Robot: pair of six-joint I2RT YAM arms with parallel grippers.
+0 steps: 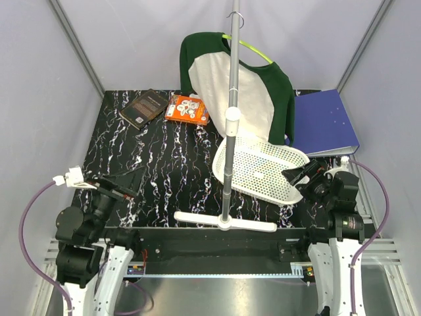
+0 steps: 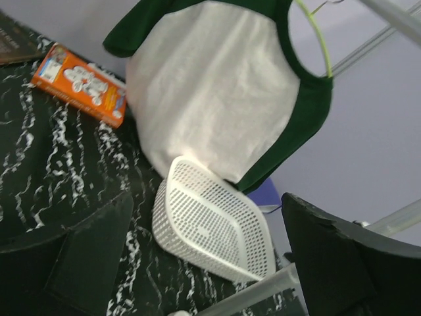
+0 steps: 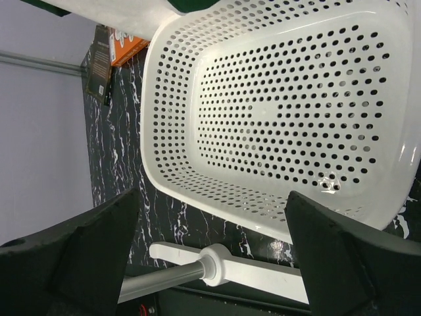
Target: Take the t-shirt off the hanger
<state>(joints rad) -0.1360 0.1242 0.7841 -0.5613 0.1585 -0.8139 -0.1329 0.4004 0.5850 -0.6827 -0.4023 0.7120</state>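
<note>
- Left claw [image 2: 207, 230] and right claw [image 3: 212, 224] are both spread wide and hold nothing.
- The t-shirt [image 1: 240, 92] hangs on the hanger [image 1: 253, 49] at upper centre of the top view.
- Pulling the cloth sideways could probably unhook the hanger or tip the pole stand [image 1: 232, 99] onto the basket [image 1: 263, 168].

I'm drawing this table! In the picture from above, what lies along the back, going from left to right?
dark book → orange box → t-shirt → blue folder
</note>
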